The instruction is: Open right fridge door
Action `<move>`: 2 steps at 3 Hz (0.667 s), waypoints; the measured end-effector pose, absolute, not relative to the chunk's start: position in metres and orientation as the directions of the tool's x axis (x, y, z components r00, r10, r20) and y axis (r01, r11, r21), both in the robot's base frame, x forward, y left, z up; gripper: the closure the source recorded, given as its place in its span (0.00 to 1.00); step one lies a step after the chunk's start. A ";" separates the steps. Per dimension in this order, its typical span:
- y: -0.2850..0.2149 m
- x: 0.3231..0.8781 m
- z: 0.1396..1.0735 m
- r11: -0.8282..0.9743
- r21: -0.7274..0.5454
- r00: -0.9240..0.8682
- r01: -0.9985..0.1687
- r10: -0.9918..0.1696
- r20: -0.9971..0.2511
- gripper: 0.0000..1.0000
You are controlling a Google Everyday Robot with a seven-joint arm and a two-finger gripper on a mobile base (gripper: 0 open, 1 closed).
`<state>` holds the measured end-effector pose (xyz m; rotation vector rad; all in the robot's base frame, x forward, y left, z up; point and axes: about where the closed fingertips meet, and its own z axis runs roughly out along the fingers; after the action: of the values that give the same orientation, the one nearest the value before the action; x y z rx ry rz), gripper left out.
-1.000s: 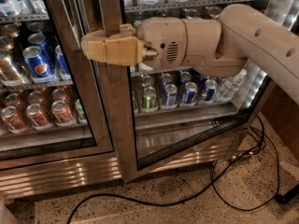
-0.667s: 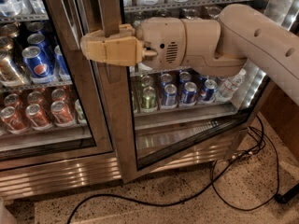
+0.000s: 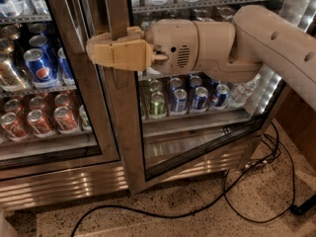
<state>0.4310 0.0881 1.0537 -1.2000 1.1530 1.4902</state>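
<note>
While the right fridge door (image 3: 124,132) stays ajar, the pincer (image 3: 95,53) remains at its frame, grip indiscernible.

Warm interior glow, metallic glare, jaws at door (image 3: 126,132)

My hand (image 3: 100,54) lies across the left frame edge of the right fridge door (image 3: 129,132), covering that stretch (I can't see what it touches). The door's top runs off the picture, and my arm (image 3: 276,48) hides some of its glass.
</note>
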 end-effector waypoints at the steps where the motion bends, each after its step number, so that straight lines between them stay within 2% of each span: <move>1: 0.087 0.427 1.054 -0.181 0.140 -0.156 -0.974 0.079 -0.985 1.00; 2: 0.085 0.422 1.055 -0.176 0.149 -0.165 -0.973 0.081 -0.983 1.00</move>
<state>0.4219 0.0855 1.0547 -1.1809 1.1666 1.4969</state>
